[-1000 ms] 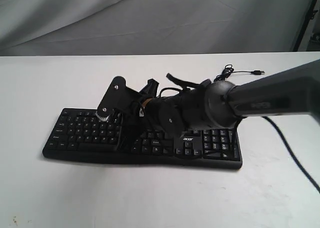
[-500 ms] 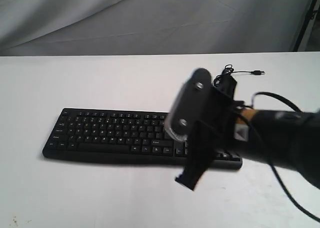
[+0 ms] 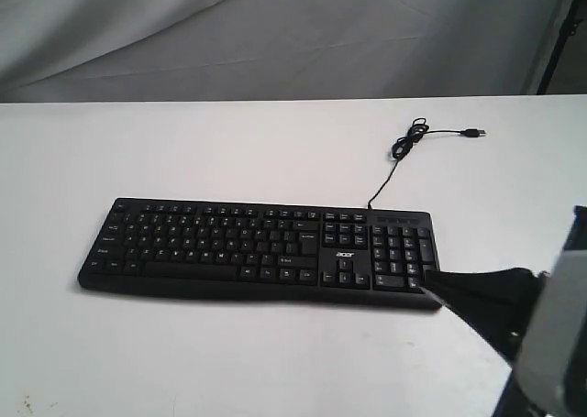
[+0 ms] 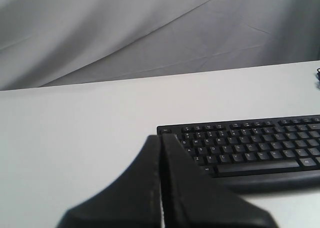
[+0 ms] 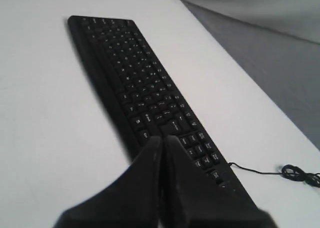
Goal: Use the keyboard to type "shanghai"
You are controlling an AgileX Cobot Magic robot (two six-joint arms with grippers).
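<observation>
The black keyboard (image 3: 257,247) lies flat across the middle of the white table (image 3: 275,151), number pad and "acer" logo at its right end. My right gripper (image 3: 415,274) is shut on nothing, its tip just off the keyboard's front right corner, low at the right of the exterior view. In the right wrist view the closed fingers (image 5: 161,138) point along the keyboard (image 5: 130,72) from the number pad end. My left gripper (image 4: 160,137) is shut and empty, near the keyboard's (image 4: 250,145) left end. It is out of the exterior view.
The keyboard's thin black cable (image 3: 404,147) runs back from its rear edge, coils, and ends in a loose USB plug (image 3: 474,132); the coil (image 5: 297,174) also shows in the right wrist view. A grey cloth backdrop (image 3: 275,32) hangs behind the table.
My right arm, which was stretched over the keyboard's letter keys, has swung back to the right and up. The keyboard has stayed put.
</observation>
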